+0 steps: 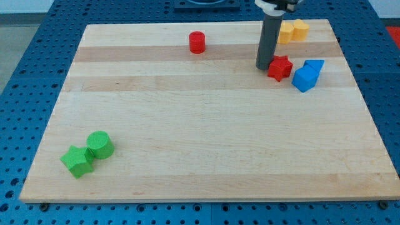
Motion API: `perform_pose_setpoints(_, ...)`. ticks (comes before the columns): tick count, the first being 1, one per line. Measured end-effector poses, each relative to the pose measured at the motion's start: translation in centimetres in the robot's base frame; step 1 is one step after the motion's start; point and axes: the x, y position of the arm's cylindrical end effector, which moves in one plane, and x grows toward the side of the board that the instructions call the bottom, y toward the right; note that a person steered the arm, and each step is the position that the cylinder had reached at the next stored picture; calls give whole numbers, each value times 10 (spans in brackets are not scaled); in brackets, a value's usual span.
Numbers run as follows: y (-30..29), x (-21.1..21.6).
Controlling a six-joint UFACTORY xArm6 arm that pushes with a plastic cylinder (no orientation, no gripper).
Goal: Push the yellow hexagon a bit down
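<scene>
Two yellow blocks sit side by side at the board's top right. The right one (301, 29) looks like a heart. The left one (286, 32) is partly hidden behind my rod, so I cannot make out its shape. My tip (263, 67) rests on the board below and to the left of the yellow blocks, about a block's length from them. It is right beside the left side of a red star (280, 67).
Two blue blocks, one (304, 79) in front of the other (315, 65), lie just right of the red star. A red cylinder (197, 42) stands at the top middle. A green star (77, 161) and a green cylinder (99, 144) sit together at the bottom left. The board's edge (350, 59) runs close to the blue blocks.
</scene>
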Motion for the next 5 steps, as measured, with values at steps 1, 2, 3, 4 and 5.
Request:
perform_pose_setpoints(1, -11, -30)
perform_pose_setpoints(2, -20, -60)
perform_pose_setpoints(3, -21, -91)
perform_pose_setpoints(4, -16, -118)
perform_pose_setpoints(5, 5, -137)
